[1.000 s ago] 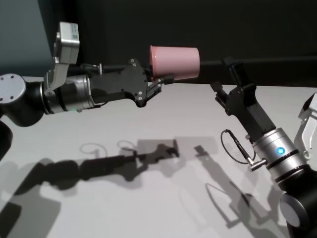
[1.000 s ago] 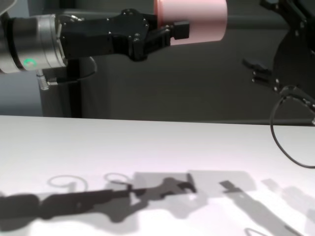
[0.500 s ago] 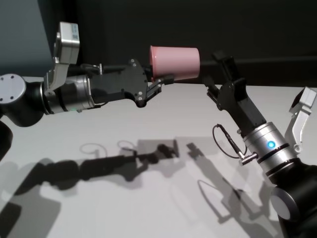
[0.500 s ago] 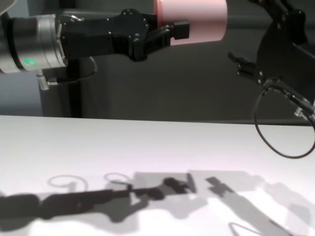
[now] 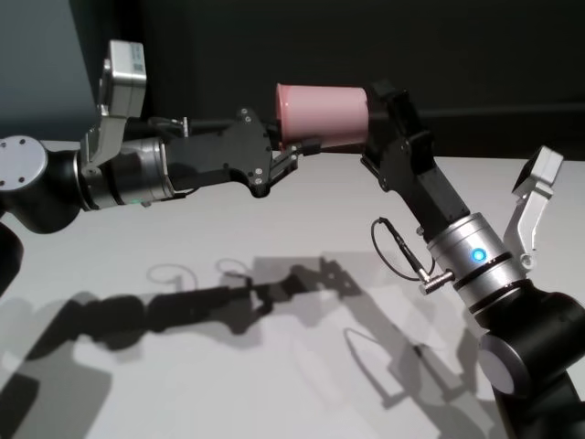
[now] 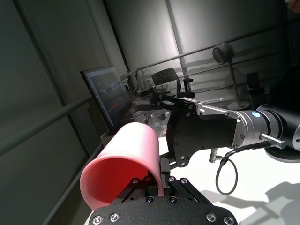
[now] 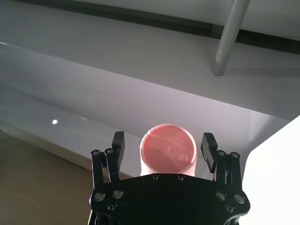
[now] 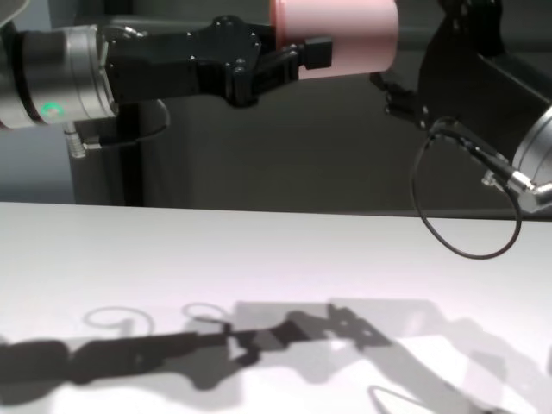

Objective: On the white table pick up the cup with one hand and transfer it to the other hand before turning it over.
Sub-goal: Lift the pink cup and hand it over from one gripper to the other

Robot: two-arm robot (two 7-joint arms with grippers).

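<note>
Holding the cup (image 5: 322, 115) on its side well above the bench (image 5: 183, 366), the left gripper (image 5: 291, 154) is clenched on the rim end, one finger inside the mouth and one outside against the wall, as the left wrist view shows. The cup's open mouth faces the robot's left and its flat, narrower base faces the right. In the chest view the cup (image 8: 335, 36) sits at the top of the picture, with the left gripper (image 8: 297, 59) reaching in level from the left, a small green light glowing on its silver wrist.

The right gripper (image 5: 382, 123) comes up at a slant from the lower right, its black palm just beside the cup's base. In the right wrist view the pink base (image 7: 168, 153) shows as a round disc straight ahead of the palm, lying between the two fingertips (image 7: 117, 140), which stand spread on either side with a clear gap to the cup wall; this gripper (image 7: 163, 140) is released and grasps nothing. A blue light shows on its silver wrist, and a thin black cable (image 5: 395, 256) loops beside it.

Both arms throw grey shadows across the white bench beneath them. The left wrist view also takes in a monitor (image 6: 106, 96) and a chair (image 6: 166, 78) far behind.
</note>
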